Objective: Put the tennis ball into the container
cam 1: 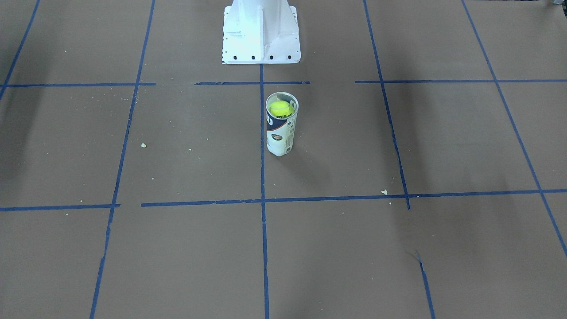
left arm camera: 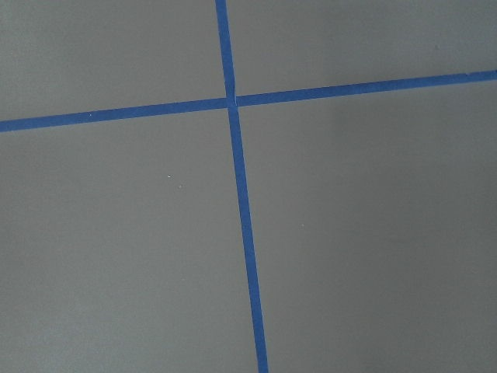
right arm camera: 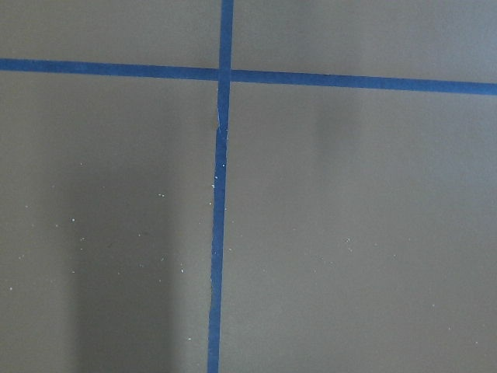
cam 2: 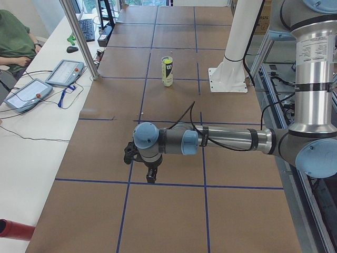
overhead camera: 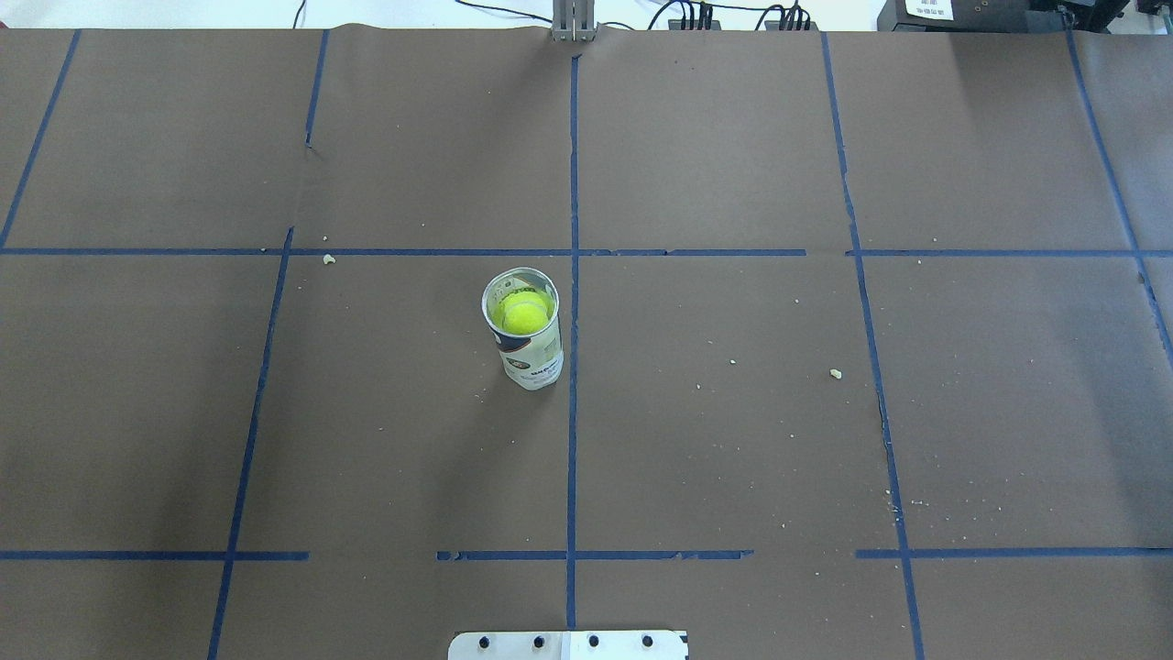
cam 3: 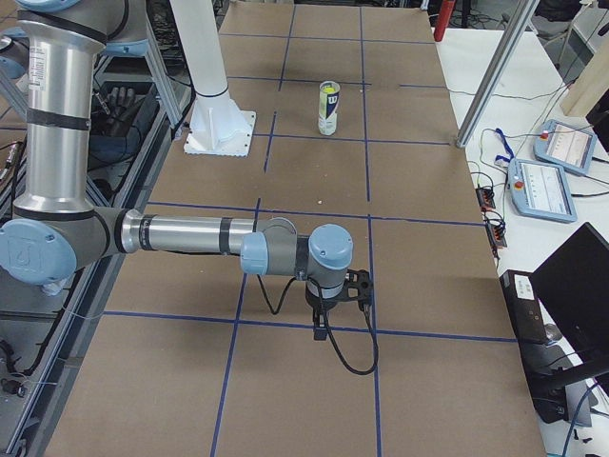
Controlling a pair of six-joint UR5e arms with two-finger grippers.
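Observation:
The container [cam 1: 280,135] stands upright near the table's middle, just in front of the robot's base. The tennis ball [cam 1: 280,108] sits inside it near the open rim; the overhead view shows the ball [overhead camera: 522,314] within the container [overhead camera: 534,359] too. The left gripper [cam 2: 151,178] shows only in the exterior left view, hanging low over the table far from the container [cam 2: 167,74]; I cannot tell its state. The right gripper [cam 3: 321,329] shows only in the exterior right view, likewise far from the container [cam 3: 328,110], state unclear. Both wrist views show only brown table and blue tape.
The white robot pedestal [cam 1: 261,33] stands behind the container. Blue tape lines [overhead camera: 573,412] grid the brown table, with small crumbs [overhead camera: 835,373] scattered. Teach pendants [cam 2: 64,71] lie on a side table where a person [cam 2: 13,45] sits.

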